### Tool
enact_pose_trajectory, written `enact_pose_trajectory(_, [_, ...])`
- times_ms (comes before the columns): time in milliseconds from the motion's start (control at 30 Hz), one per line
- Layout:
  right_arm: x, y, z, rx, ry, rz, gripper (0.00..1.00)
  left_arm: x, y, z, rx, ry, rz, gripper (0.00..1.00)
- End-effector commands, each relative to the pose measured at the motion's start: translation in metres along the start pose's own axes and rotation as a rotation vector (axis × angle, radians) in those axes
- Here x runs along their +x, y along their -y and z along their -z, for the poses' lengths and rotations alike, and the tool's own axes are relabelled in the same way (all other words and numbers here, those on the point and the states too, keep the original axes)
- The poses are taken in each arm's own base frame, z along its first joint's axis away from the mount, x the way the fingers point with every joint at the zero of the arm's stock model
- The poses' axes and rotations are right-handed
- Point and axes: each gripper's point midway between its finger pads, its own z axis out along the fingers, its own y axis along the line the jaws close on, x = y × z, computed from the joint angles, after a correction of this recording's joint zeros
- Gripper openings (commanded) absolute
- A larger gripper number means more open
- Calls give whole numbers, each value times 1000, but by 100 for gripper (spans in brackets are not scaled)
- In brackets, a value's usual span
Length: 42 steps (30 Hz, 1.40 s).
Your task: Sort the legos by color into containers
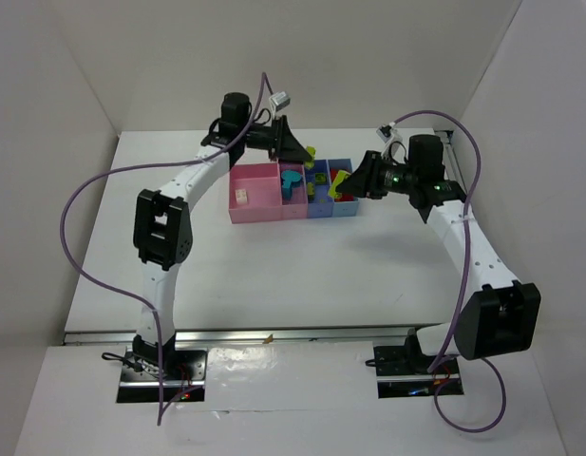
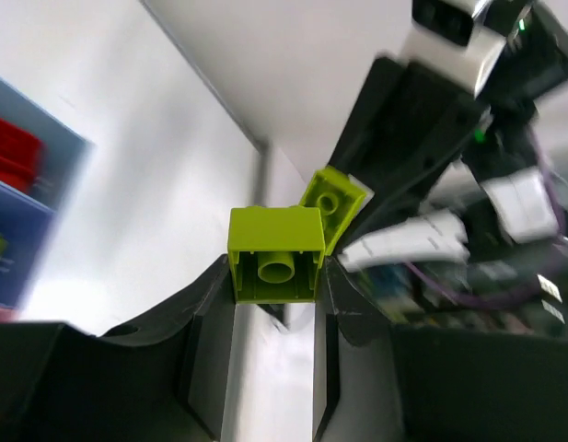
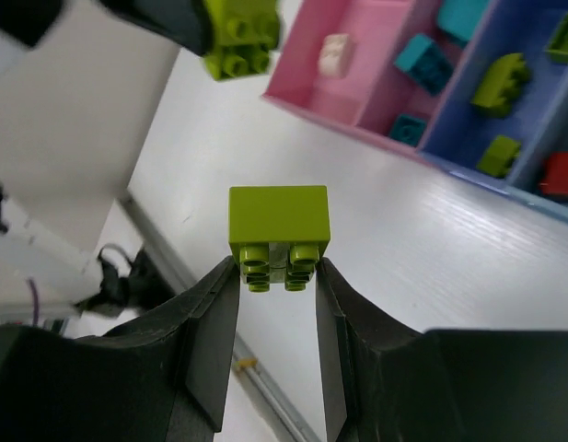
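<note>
The left pincer (image 2: 275, 276) and right pincer (image 3: 276, 267) each squeeze a green lego (image 3: 279, 216) above the desk (image 3: 403, 221), and should reach over the blue bin (image 3: 541, 115) holding green ones before letting go.

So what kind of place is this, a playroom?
Probably a robot lab, not a playroom: two robot arms bolted to a white table, plain white walls boxing it in, purple cables hanging off them.
</note>
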Motion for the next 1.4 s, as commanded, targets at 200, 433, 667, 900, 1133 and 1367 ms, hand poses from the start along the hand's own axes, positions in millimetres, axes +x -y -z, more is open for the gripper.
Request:
enact_pose_trajectory(200, [-53, 64, -56, 288, 134, -3, 5, 2, -51, 39, -604, 120, 26, 0])
enact_pose_trajectory(433, [-50, 89, -109, 335, 91, 32, 6, 9, -61, 56, -765, 162, 42, 0])
enact_pose_trajectory(667, [-60, 121, -139, 405, 66, 58, 33, 8, -57, 61, -795, 178, 34, 0])
enact_pose_trajectory(900, [-78, 118, -136, 449, 115, 79, 74, 3, -55, 57, -770, 171, 16, 0])
enact_pose_trajectory(1133, [-95, 104, -80, 591, 242, 93, 74, -5, -62, 27, -731, 148, 4, 0])
enact_pose_trajectory(1367, [-80, 120, 20, 904, 416, -20, 100, -22, -99, -4, -708, 149, -9, 0])
